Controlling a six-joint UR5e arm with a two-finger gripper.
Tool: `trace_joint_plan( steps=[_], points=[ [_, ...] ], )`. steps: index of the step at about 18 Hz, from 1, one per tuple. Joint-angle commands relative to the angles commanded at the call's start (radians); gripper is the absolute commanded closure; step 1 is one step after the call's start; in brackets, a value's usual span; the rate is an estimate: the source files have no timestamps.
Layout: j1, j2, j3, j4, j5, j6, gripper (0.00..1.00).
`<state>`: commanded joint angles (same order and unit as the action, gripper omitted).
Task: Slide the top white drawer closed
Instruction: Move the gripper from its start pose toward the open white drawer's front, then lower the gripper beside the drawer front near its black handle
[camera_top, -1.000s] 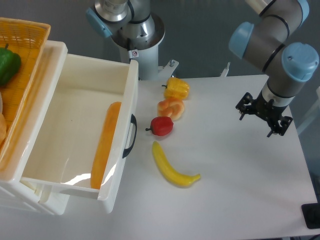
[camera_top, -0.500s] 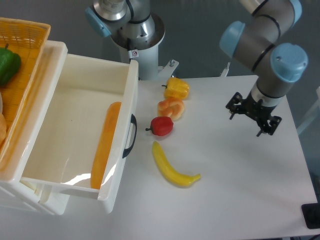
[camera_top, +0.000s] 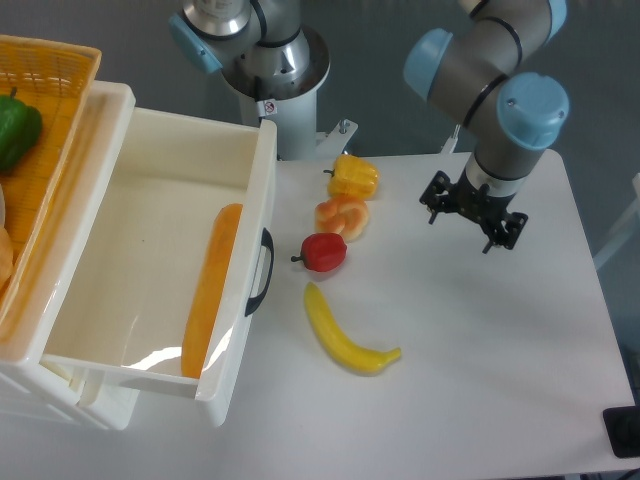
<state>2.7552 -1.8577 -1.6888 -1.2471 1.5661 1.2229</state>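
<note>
The top white drawer (camera_top: 150, 215) stands pulled far out of the cabinet at the left, a deep glossy tub with a curved black handle (camera_top: 262, 272) on its front. A long orange piece (camera_top: 211, 288) lies inside along the front wall. My gripper (camera_top: 468, 218) hangs over the table to the right, well apart from the handle, fingers pointing down. Its fingers are wide open.
On the table between drawer and gripper lie a yellow pepper (camera_top: 354, 177), an orange fruit (camera_top: 342, 216), a red pepper (camera_top: 324, 252) and a banana (camera_top: 345, 336). An orange woven basket (camera_top: 40, 90) holding a green pepper (camera_top: 17, 130) sits atop the cabinet.
The gripper has moved left and slightly away across the table, toward the fruit. The drawer and the fruit have not moved.
</note>
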Motion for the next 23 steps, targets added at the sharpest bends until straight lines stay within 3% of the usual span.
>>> trace_joint_plan(
  steps=[4, 8, 11, 13, 19, 23],
  points=[
    [-0.043, -0.008, -0.005, -0.005, 0.014, -0.066, 0.03],
    [-0.080, -0.009, -0.005, -0.026, -0.020, -0.157, 0.43],
    [-0.088, 0.000, -0.003, -0.054, -0.104, -0.222, 0.84],
    [-0.091, 0.003, 0.006, -0.099, -0.138, -0.238, 0.99],
    [-0.108, 0.003, 0.057, -0.224, -0.320, -0.304, 1.00],
    [-0.134, 0.002, 0.096, -0.233, -0.434, -0.407, 1.00]
  ],
)
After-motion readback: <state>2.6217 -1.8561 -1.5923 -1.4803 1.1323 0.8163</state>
